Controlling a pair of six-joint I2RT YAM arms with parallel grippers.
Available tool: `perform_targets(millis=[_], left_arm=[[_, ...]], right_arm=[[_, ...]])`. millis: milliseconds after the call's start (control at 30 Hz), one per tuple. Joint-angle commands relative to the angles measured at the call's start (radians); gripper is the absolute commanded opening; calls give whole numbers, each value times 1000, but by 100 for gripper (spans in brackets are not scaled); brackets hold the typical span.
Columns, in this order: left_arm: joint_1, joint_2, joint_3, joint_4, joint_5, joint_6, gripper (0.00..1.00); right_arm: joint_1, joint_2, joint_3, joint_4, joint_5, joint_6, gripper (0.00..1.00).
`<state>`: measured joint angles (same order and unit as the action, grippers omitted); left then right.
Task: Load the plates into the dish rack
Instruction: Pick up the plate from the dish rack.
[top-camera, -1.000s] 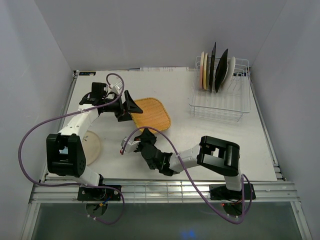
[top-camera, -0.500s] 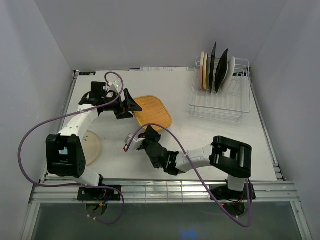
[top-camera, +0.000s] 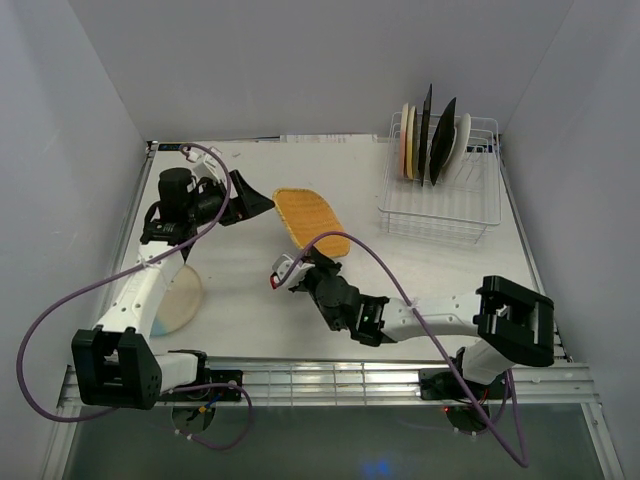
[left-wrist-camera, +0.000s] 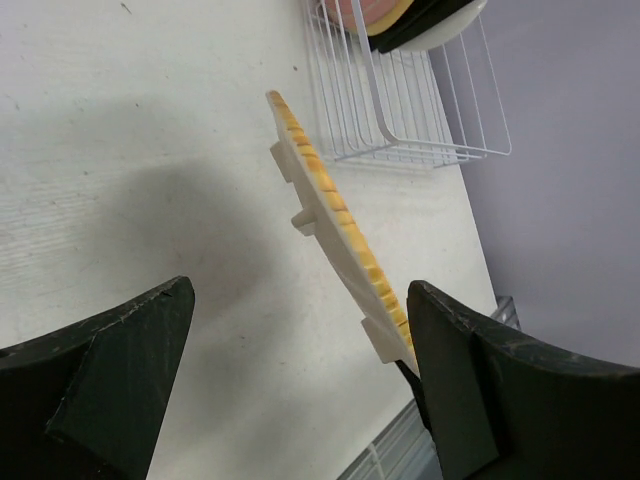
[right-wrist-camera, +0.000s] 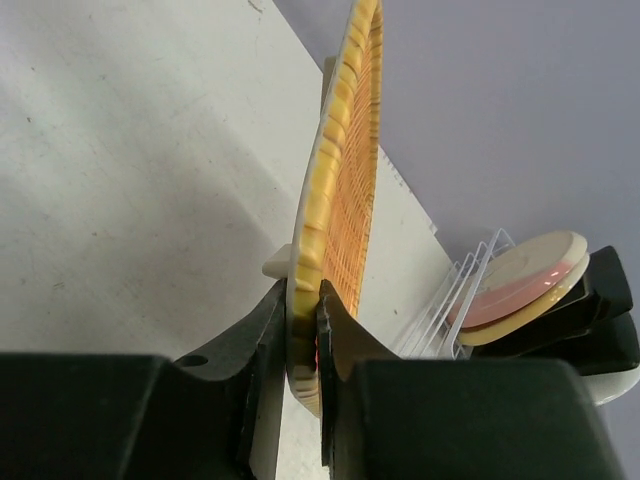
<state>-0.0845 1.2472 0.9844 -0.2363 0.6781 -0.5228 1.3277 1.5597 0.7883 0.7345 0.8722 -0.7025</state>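
Observation:
The square orange ribbed plate (top-camera: 311, 222) is tilted up off the table, and my right gripper (top-camera: 318, 262) is shut on its near edge. The right wrist view shows that plate (right-wrist-camera: 345, 170) edge-on, its rim pinched between the jaws of the right gripper (right-wrist-camera: 305, 340). My left gripper (top-camera: 250, 197) stands open to the plate's left, apart from it. In the left wrist view the plate (left-wrist-camera: 330, 210) leans ahead of the wide-open left gripper (left-wrist-camera: 300, 340). The white wire dish rack (top-camera: 440, 215) at the back right holds several upright plates (top-camera: 430, 140).
A round cream plate (top-camera: 175, 300) lies flat at the left, beside the left arm. Purple cables loop over both arms. The rack (left-wrist-camera: 400, 110) shows at the top of the left wrist view, and the rack (right-wrist-camera: 460, 290) shows past the held plate in the right wrist view.
The right gripper has lifted the tilted orange plate higher and carried it slightly right. The left gripper has pulled back from the plate's left edge.

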Motion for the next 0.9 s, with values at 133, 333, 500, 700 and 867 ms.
perform_targets(millis=[133,333,500,700,867], left_arm=[[5,-106,-82,210,-167,-10,96],[5,-184,-222,429,-152,61,96],[5,-157,-224,440,-152,102,94],[5,-89,-312,563,-206,90,90],[5,-63,-309,577,-215,92,88]], right_arm=[[-73,-200,-6,-84,-96,228,8],[-185,-375,-8,-228,-228,446,8],[-277,-481,11,-303,-294,541,8],[-341,-595,26,-348,-260,587,8],[-404,-667,45,-353,-233,600,8]])
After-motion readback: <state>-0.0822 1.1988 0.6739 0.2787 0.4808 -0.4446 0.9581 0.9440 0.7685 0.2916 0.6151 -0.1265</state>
